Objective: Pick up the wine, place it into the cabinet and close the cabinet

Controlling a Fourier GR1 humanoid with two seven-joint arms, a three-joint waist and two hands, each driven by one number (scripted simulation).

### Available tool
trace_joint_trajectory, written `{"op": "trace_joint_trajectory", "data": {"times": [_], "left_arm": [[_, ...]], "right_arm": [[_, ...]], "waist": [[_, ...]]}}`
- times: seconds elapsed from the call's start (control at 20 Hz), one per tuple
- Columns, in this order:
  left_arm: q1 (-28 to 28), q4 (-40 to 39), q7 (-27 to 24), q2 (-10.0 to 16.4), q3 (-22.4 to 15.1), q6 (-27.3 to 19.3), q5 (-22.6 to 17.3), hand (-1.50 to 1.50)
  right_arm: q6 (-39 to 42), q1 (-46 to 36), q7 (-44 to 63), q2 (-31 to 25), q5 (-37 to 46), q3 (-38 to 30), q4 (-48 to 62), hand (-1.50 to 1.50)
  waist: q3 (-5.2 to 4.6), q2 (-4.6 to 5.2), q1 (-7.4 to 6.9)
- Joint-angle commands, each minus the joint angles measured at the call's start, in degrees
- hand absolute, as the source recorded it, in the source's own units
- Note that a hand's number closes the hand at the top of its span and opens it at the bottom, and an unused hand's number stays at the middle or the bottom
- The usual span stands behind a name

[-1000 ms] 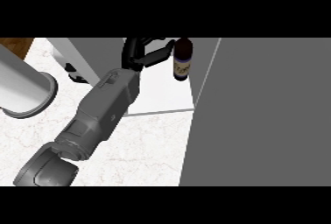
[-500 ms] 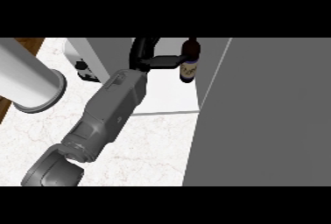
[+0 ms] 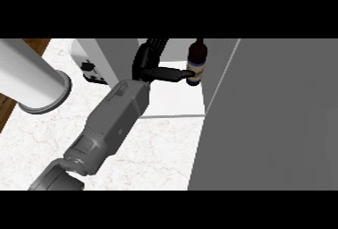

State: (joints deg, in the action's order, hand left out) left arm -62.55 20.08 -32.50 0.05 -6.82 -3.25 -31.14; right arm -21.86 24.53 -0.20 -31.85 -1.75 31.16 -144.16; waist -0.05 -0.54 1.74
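Step in hand: placing. The pick-up is done, and the wine (image 3: 196,60) already stands in the cabinet, w/ the close-up not yet begun.

Landmark is the cabinet door (image 3: 277,116), the big grey slab swung open toward the viewer. The wine sits just left of the door's far edge, near it but prob. not touching. It's standing on the white cabinet floor (image 3: 175,100).

The left hand (image 3: 153,67) is left of the door, directly beside the bottle. It's let go of the wine: thumb (image 3: 173,75) just passing in front of the label, the rest off to the left. The left forearm (image 3: 112,120) runs from there down and away from the door, over the marbled desk (image 3: 158,152). A white cylindrical object is far left of the door.

Next move, my read: pull the arm out leftward w/o clipping the bottle. After that the door needs a push from its outer face to swing it shut. The arm has to be fully clear first, as the gap btw. bottle and door edge looks tight.

The wine itself is a dark, slim bottle, approx. upright, w/ its neck toward the top of the view. It has a pale tan label w/ a purplish band round the body. It looks intact.
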Motion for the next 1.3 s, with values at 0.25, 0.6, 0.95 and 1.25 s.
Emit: {"op": "trace_joint_trajectory", "data": {"times": [0.25, 0.6, 0.95, 1.25], "left_arm": [[13.83, 15.46, 3.55, -0.05, -7.43, 2.39, -3.05, -1.50], [27.91, 30.41, 5.20, 0.98, -13.60, 0.21, -3.40, -1.50], [39.07, 45.02, 8.84, 2.32, -17.14, -3.06, -2.81, -1.50], [50.56, 57.53, 9.49, 6.93, -18.10, -0.99, -3.83, -1.50]], "right_arm": [[-1.16, 3.13, 5.98, -2.27, -1.92, -1.90, -11.21, -1.50], [-1.53, 3.70, 5.46, -2.23, -1.83, -0.67, -11.53, -1.50], [-2.04, 2.98, 8.05, -4.15, -0.34, -0.11, -14.78, -1.50], [-1.48, 3.42, 7.69, -4.83, -2.01, -3.11, -13.70, -1.50]], "waist": [[0.02, -0.60, -2.75], [0.03, -0.66, -3.29], [-0.01, -0.22, -2.41], [0.02, 0.13, -1.78]]}}
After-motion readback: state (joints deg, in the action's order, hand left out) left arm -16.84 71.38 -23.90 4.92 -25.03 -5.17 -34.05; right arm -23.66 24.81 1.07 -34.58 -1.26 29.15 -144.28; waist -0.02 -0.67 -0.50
